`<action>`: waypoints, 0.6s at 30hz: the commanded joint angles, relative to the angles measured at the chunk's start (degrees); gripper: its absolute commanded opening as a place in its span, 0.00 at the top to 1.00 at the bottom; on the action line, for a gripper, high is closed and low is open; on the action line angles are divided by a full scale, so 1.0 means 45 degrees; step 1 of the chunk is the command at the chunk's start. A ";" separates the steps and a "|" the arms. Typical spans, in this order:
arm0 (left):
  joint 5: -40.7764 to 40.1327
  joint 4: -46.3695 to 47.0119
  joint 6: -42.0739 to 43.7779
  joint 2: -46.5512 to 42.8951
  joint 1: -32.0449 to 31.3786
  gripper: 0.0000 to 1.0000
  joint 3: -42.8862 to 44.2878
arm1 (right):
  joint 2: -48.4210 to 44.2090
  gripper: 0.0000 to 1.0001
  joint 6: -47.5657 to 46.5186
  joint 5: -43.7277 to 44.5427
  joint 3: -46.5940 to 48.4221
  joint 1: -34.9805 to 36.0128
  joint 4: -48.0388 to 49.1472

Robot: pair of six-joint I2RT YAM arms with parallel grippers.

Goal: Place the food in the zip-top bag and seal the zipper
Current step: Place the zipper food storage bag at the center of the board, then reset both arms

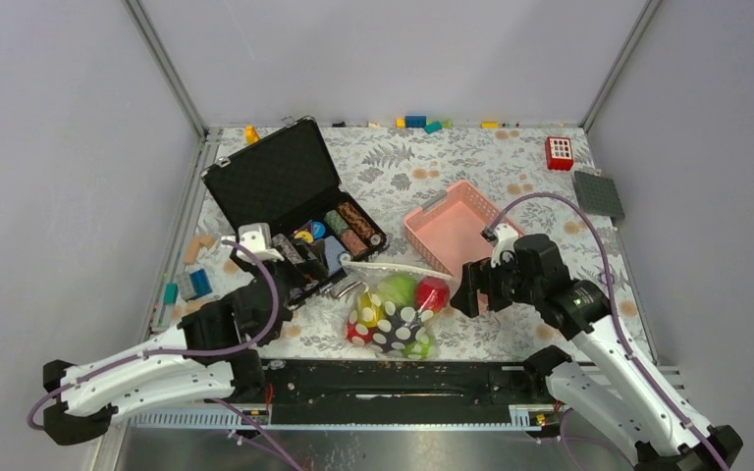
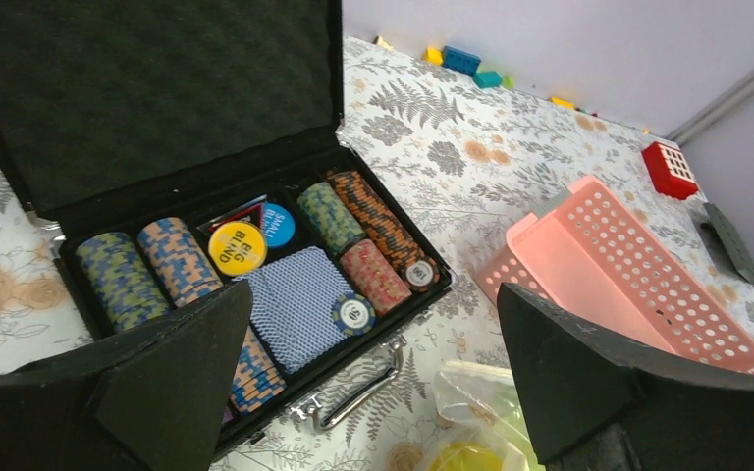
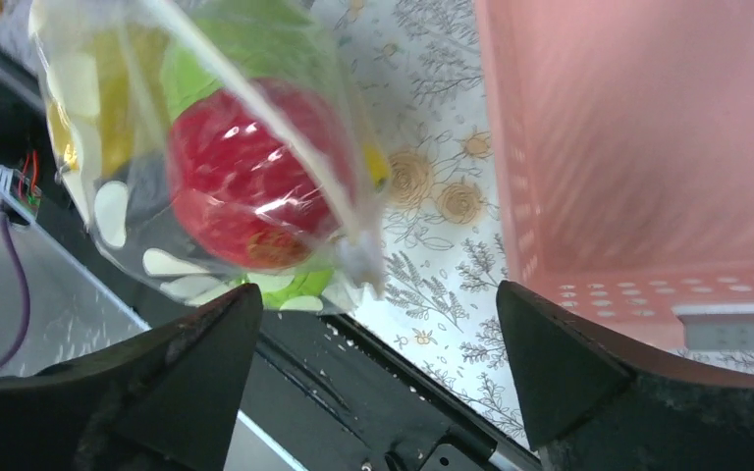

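**Loaded zip-top bag (image 1: 398, 314), near edge of counter (image 1: 422, 162), between two empty pincers**

Contents: the food, namely green cabbage (image 1: 398, 289), red apple (image 1: 433, 292) and a yellow piece (image 1: 368, 309), all inside the bag. The zipper (image 1: 383, 266) runs along the bag's far edge; whether it is sealed cannot be told. Left pincer (image 2: 373, 334): fingers apart, holding nothing, facing the open chip case (image 1: 285, 177). Right pincer (image 3: 378, 294): fingers apart, holding nothing, just beside the bag's apple end, probably stationed to pinch the strip. The pink basket (image 1: 457, 231) holds no food.
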 commanded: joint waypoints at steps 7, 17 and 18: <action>-0.0333 -0.4377 -0.2157 0.0665 0.0299 0.01 0.2175 | -0.0309 0.00 0.2424 0.7854 0.2334 -0.0028 -0.0470; 0.0604 -0.5662 -0.2847 0.1691 0.1731 0.01 0.2902 | 0.0336 0.00 0.3210 1.3843 0.3741 -0.1005 -0.0640; 0.0712 -0.5659 -0.2864 0.1694 0.1869 0.01 0.2902 | 0.0085 0.00 0.3278 1.4114 0.3613 -0.1005 -0.0398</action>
